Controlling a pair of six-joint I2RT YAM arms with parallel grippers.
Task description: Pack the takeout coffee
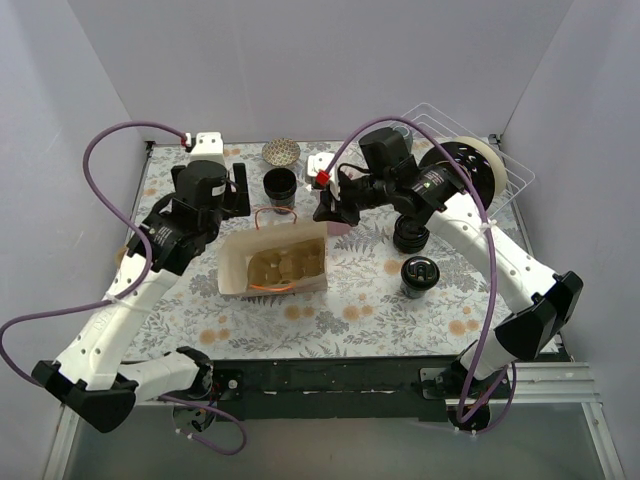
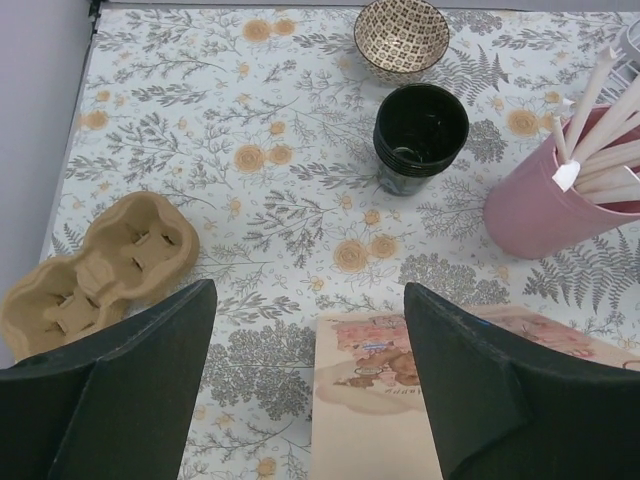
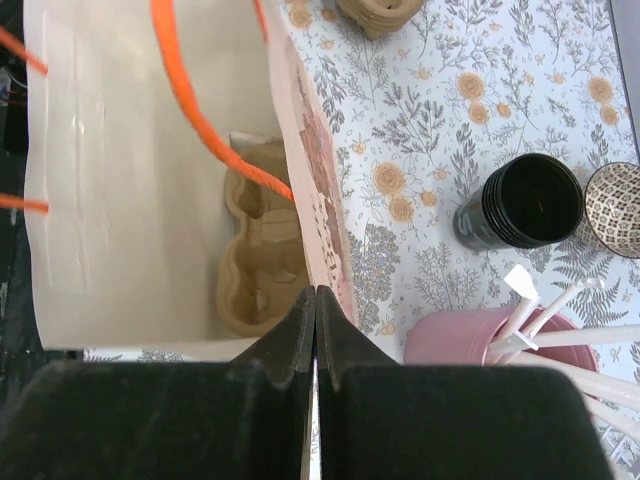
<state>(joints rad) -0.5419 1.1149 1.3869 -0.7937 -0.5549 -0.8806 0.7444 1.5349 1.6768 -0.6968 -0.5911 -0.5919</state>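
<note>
- At the near edge, a black base plate (image 1: 330,380) carries both arms. The table (image 1: 470,310) is covered by a pale cloth printed with grey ferns and orange flowers. Plain lilac-grey walls close the scene on the left, right and far sides.
- The takeout coffee (image 1: 420,273) stands upright on the near right of the cloth, right of the paper bag (image 1: 275,262) and apart from it. It is a small black cup under a glossy black round lid, and it is touched by neither gripper.
- The bag stands open at the centre with orange handles, and a cardboard cup carrier (image 3: 260,250) lies inside. A pink-and-brown print is seen on its side; its small lettering cannot be read.
- The bag's right rim is pinched between the closed fingers of the right gripper (image 3: 315,300).
- The left gripper (image 2: 308,300) is held wide apart above the bag's far left edge, with nothing between its fingers.
- A second cup carrier (image 2: 100,270) lies on the left.
- Farther off stand a pink cup (image 2: 550,200) of white stirrers, a lidless black cup (image 2: 420,135) and a patterned bowl (image 2: 400,35).
- A white wire rack (image 1: 500,165) stands at the far right.
</note>
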